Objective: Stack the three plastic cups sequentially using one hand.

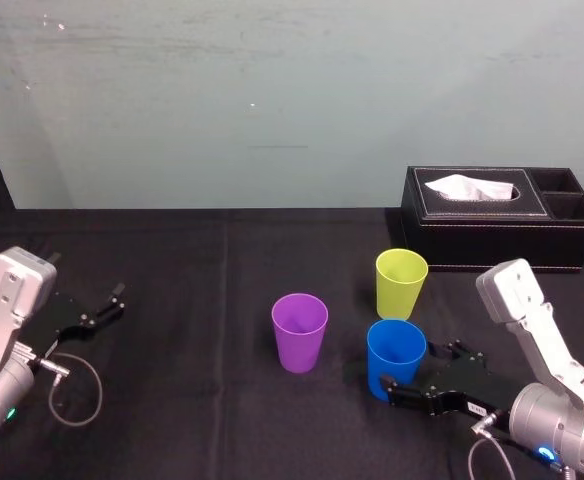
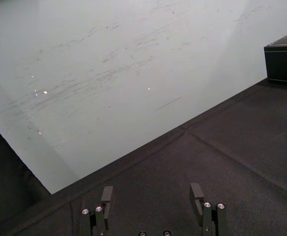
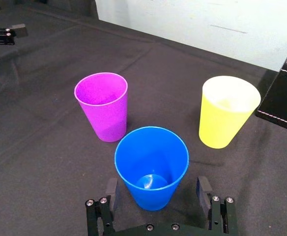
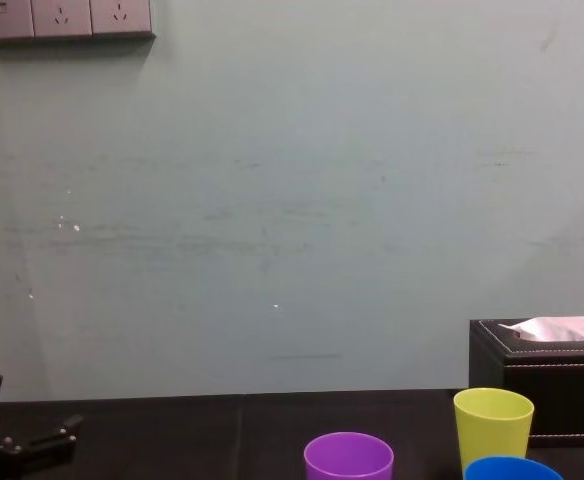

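Three plastic cups stand upright and apart on the black cloth: a purple cup [image 1: 300, 332] [image 3: 103, 105] [image 4: 348, 457], a blue cup [image 1: 396, 358] [image 3: 152, 167] [image 4: 512, 468] and a yellow-green cup [image 1: 401, 283] [image 3: 227, 112] [image 4: 493, 425]. My right gripper [image 1: 410, 368] [image 3: 157, 189] is open and straddles the lower part of the blue cup, one finger [image 3: 112, 189] on each side with a small gap to the wall. Purple is to the blue cup's left, yellow-green just behind it. My left gripper [image 1: 107, 300] [image 2: 152, 196] rests open and idle at the far left, holding nothing.
A black tissue box [image 1: 502, 218] [image 3: 286, 93] [image 4: 542, 370] stands at the back right, close behind the yellow-green cup. A grey cable loop [image 1: 72, 385] lies by the left arm. A pale wall closes the table's far edge.
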{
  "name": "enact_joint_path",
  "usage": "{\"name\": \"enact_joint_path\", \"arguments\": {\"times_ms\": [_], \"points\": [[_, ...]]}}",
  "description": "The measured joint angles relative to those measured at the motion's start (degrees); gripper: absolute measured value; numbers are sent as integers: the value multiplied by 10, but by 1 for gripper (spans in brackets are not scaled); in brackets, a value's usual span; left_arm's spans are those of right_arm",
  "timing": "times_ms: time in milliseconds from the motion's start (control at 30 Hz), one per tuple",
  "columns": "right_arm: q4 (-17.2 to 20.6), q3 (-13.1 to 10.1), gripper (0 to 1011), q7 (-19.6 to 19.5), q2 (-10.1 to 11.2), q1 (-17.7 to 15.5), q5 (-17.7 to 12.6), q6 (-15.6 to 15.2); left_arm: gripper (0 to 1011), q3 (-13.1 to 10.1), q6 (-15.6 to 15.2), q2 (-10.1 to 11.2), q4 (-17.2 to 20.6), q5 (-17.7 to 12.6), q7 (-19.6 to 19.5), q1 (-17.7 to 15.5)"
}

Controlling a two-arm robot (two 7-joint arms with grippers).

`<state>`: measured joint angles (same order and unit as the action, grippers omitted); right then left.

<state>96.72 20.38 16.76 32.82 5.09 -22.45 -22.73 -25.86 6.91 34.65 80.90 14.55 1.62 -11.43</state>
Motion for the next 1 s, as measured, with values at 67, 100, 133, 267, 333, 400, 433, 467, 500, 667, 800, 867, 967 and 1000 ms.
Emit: {"name": "enact_joint_path", "arguments": {"times_ms": [67,100,133,267,333,400,433,467,500,667,800,867,967,1000], "points": [[-7,0,1003,2,-5,3,4,1,1000,0,0,0,0,0,0,0],[-9,1,1003,3,-7,4,5,2,1000,0,0,0,0,0,0,0],[-11,1,1003,4,-9,5,7,2,1000,0,0,0,0,0,0,0],[-19,1,1003,7,-17,7,13,6,1000,0,0,0,0,0,0,0],[-22,-1,1003,9,-21,7,16,10,1000,0,0,0,0,0,0,0],[-25,-2,1003,9,-25,7,18,13,1000,0,0,0,0,0,0,0],[-26,-3,1003,10,-27,7,19,14,1000,0,0,0,0,0,0,0],[-27,-3,1003,10,-28,7,21,14,1000,0,0,0,0,0,0,0],[-28,-4,1003,10,-30,7,23,15,1000,0,0,0,0,0,0,0],[-34,-8,1003,12,-37,7,28,17,1000,0,0,0,0,0,0,0],[-38,-9,1003,13,-42,8,33,18,1000,0,0,0,0,0,0,0],[-41,-10,1003,13,-45,8,36,19,1000,0,0,0,0,0,0,0],[-45,-10,1003,13,-50,10,39,20,1000,0,0,0,0,0,0,0],[-46,-10,1003,14,-51,10,40,20,1000,0,0,0,0,0,0,0]]}}
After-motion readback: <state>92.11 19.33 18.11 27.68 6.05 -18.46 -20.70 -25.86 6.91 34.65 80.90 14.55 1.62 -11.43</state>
